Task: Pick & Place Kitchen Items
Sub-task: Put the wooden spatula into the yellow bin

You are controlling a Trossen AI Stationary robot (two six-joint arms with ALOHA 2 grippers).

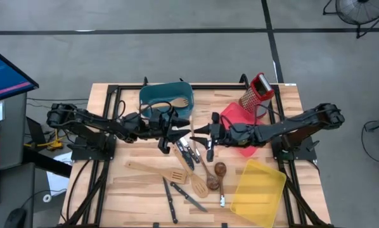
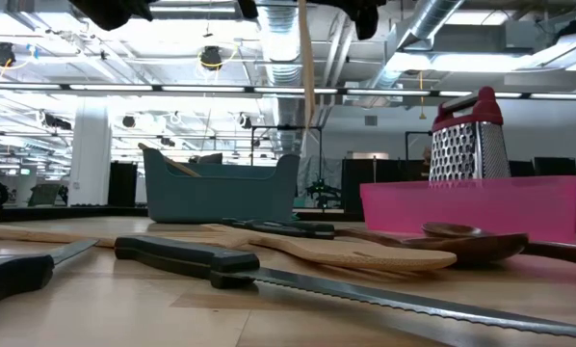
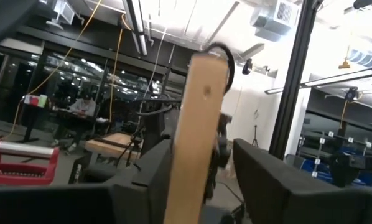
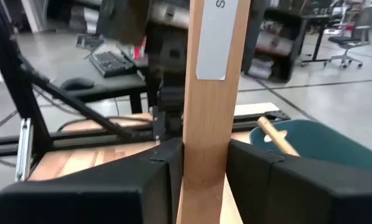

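Beside the teal bin (image 1: 166,100), a box grater (image 1: 257,90) in the red bin (image 1: 235,118).

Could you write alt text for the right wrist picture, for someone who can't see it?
A pale wooden utensil handle stands upright, gripped between the right gripper's two dark fingers. Behind it are a teal bin and the other arm.

The right end effector (image 4: 204,171) clamps a pale wooden handle (image 4: 212,93) near the teal bin (image 4: 323,146).
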